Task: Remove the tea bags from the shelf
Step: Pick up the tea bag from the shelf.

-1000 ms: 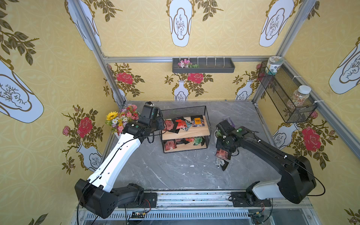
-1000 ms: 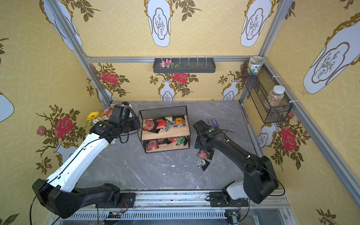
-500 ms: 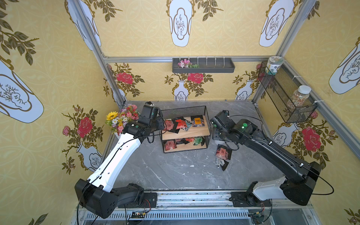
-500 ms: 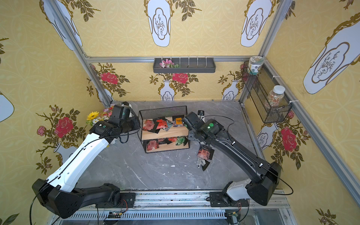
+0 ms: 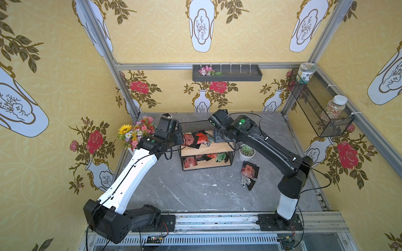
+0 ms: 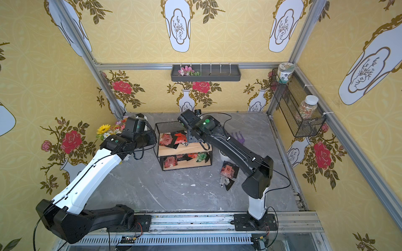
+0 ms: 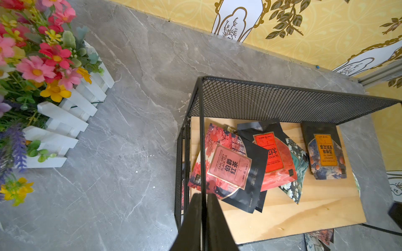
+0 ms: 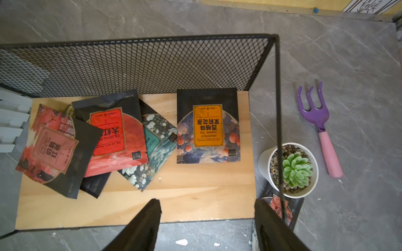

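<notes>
Tea bags (image 8: 108,130) lay on shelf (image 8: 185,195); left jaws clamped it, right jaws wide, empty. Next grab: grapefruit jasmine sachet (image 8: 208,126), 3 o'clock end.

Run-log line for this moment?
left claw: shut on shelf | right claw: open over top board | tea bags: on both tiers

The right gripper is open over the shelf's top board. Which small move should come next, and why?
Probably lower the right gripper onto the orange tea bag and close. The jaws stand open near it, it lies apart from the overlapping bags on the shelf, and the left gripper is shut on its frame.
</notes>
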Controlling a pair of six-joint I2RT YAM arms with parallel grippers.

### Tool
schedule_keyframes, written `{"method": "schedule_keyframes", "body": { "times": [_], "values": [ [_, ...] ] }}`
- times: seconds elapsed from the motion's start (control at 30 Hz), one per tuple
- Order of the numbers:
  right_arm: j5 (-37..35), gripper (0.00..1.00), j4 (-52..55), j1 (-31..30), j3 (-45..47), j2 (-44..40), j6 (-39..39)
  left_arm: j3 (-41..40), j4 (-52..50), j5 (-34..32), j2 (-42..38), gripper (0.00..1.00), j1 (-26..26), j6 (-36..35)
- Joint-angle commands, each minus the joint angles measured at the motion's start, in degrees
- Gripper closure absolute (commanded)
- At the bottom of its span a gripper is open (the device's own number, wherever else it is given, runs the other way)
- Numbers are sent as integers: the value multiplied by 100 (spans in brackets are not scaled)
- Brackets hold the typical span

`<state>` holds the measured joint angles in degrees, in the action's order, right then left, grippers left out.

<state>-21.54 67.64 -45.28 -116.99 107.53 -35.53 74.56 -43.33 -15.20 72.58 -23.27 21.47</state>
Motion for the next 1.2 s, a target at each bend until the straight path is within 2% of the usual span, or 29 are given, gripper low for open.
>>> {"method": "schedule_keyframes", "body": {
  "times": [0.0, 0.27, 0.67, 0.73, 0.83, 0.93, 1.07, 1.17],
  "values": [
    [216, 25, 170, 135, -274, 330, 111, 0, 4, 29, 5, 87, -2, -29],
    [314, 21, 75, 351, -625, 943, 431, 5, -29, 17, 2, 87, 0, -52],
    [416, 21, 31, 458, -1116, 1306, 510, -30, -105, -73, 1, 91, 0, -60],
    [430, 21, 30, 459, -1133, 1316, 502, -18, -130, -74, 7, 88, -2, -73],
    [436, 20, 33, 461, -1133, 1307, 472, -7, -162, -54, 46, 70, -2, -71],
    [455, 20, 37, 458, -1159, 1298, 461, 24, -193, -51, 93, 61, -2, -60],
    [484, 20, 30, 458, -1210, 1275, 431, 41, -202, -92, 148, 59, 0, -69],
    [493, 20, 31, 463, -1237, 1301, 439, -3, -172, -123, 195, 66, 0, -81]
  ]
}}
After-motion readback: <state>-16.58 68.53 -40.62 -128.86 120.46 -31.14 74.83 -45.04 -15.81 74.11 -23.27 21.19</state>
